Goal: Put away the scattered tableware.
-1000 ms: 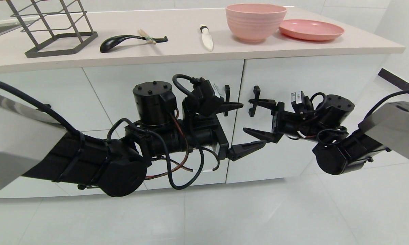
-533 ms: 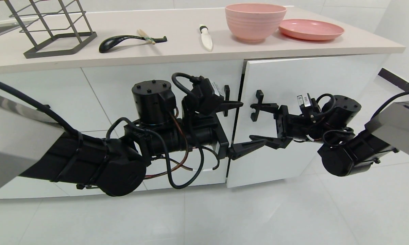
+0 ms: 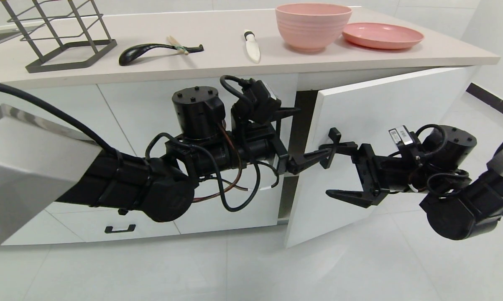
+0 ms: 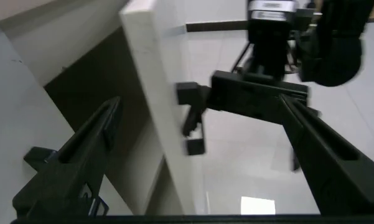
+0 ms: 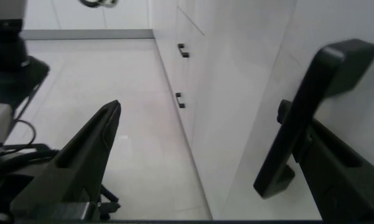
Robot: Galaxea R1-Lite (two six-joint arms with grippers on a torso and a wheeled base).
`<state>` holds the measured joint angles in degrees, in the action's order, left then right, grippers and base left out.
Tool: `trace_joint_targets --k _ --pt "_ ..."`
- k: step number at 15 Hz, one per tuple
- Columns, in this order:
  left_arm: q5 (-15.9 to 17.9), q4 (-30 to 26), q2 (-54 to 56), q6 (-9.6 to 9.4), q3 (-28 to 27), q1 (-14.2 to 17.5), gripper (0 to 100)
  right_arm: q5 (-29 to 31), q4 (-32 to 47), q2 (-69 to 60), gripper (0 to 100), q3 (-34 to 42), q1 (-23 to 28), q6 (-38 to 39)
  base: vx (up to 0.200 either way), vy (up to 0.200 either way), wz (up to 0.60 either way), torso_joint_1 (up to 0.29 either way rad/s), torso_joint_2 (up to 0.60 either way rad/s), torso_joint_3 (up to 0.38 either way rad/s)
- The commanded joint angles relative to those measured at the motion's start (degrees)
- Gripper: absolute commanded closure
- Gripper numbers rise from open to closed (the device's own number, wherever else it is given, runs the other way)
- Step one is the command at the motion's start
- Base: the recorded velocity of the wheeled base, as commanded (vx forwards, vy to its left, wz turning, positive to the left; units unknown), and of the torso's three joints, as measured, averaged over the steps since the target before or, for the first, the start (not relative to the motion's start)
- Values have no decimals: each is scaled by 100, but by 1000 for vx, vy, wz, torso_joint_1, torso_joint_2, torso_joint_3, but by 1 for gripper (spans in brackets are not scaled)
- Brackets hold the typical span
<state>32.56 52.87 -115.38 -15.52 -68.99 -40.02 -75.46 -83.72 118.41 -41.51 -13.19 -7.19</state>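
Observation:
On the counter (image 3: 218,62) stand a pink bowl (image 3: 313,26) and a pink plate (image 3: 383,35). A white knife (image 3: 252,46), a black spoon (image 3: 146,49) and chopsticks (image 3: 177,44) lie to their left. Below, the white cabinet door (image 3: 381,125) stands partly open. My left gripper (image 3: 303,136) is open, its fingers on either side of the door's free edge (image 4: 152,93). My right gripper (image 3: 337,169) is open in front of the door's outer face (image 5: 249,93), holding nothing. The left wrist view has the right gripper (image 4: 236,106) just beyond the door.
A dark wire dish rack (image 3: 63,37) stands at the counter's left end. A drawer with a black handle (image 3: 119,228) sits low on the left. More drawer handles (image 5: 183,51) show along the cabinet front. White floor (image 3: 234,271) lies open below both arms.
The cabinet door has swung from closed to partly open. The left gripper has stayed near the door's edge, and the right gripper has moved down and to the right with the door.

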Motion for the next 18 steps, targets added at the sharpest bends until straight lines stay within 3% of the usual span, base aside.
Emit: trace_joint_targets --k 1,5,9,18 --pt "-145 30 -380 93 -414 -102 0 -30 -30 -169 0 64 -26 -19 0 0 0 0 0 0" --pt "-92 30 -582 146 -678 -225 0 -39 -30 -204 0 73 -43 -19 0 0 0 0 0 0" --pt "-31 197 -670 146 -678 -682 0 -30 -30 -28 0 38 -17 -37 0 0 0 0 0 0" --pt "-48 232 -670 146 -660 -726 0 -21 -39 332 0 -103 598 -54 0 0 0 0 0 0"
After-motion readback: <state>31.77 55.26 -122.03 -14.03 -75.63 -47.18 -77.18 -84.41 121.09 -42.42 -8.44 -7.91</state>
